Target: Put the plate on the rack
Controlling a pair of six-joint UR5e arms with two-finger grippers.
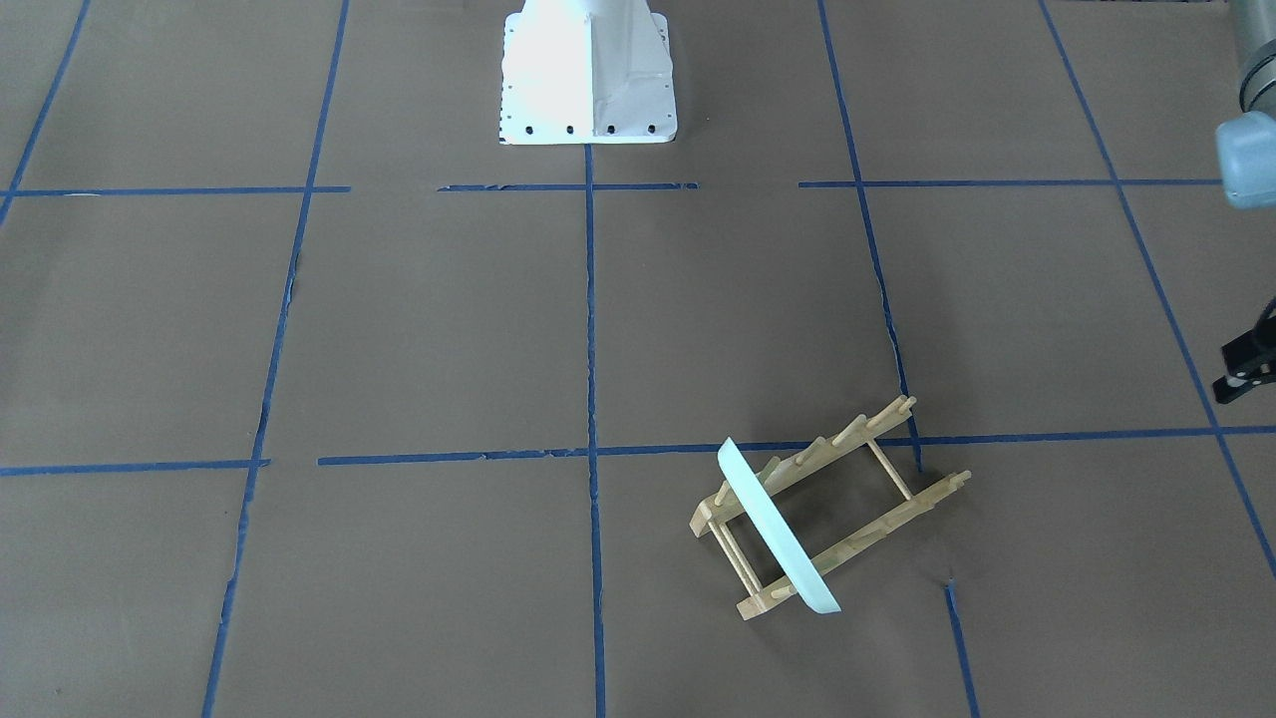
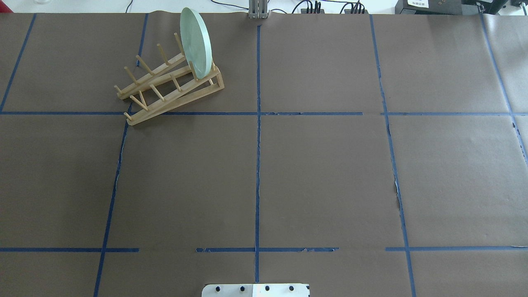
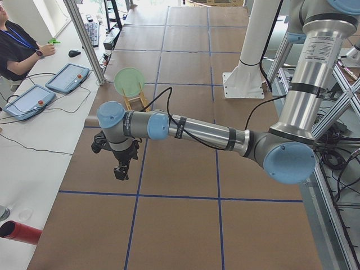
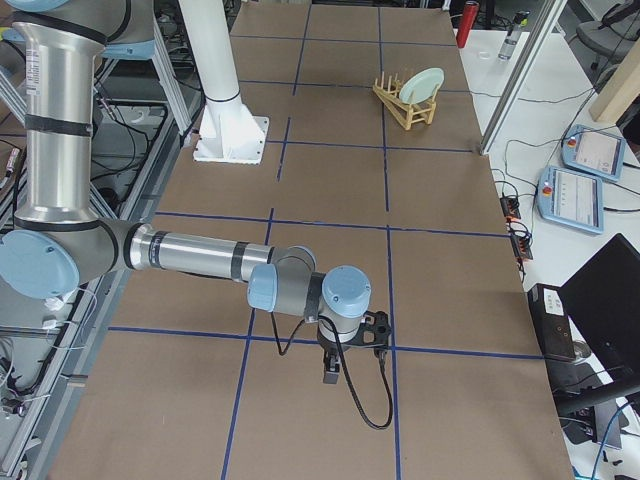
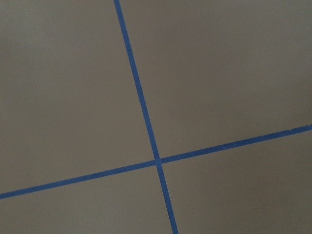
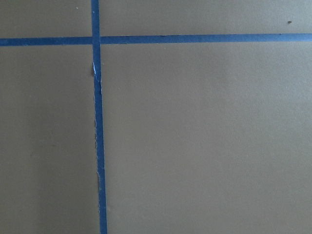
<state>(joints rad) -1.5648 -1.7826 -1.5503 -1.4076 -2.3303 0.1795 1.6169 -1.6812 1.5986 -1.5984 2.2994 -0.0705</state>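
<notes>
The pale mint-green plate [image 2: 196, 43] stands upright on edge in the light wooden rack [image 2: 165, 88], between the pegs at one end, at the far left of the table. It shows the same way in the front view, plate [image 1: 778, 529] on rack [image 1: 877, 519]. No gripper touches it. My left gripper [image 3: 121, 171] hangs over bare table well away from the rack; only a sliver of it shows at the front view's right edge [image 1: 1246, 367]. My right gripper [image 4: 332, 375] hangs over the table's opposite end. I cannot tell whether either is open or shut.
The white robot base [image 1: 588, 75] stands at the table's near-middle edge. Blue tape lines [image 2: 258, 136] grid the brown table cover. Both wrist views show only cover and tape. An operator [image 3: 17, 45], tablets [image 3: 67, 77] and a red cylinder [image 3: 19, 232] are beside the table.
</notes>
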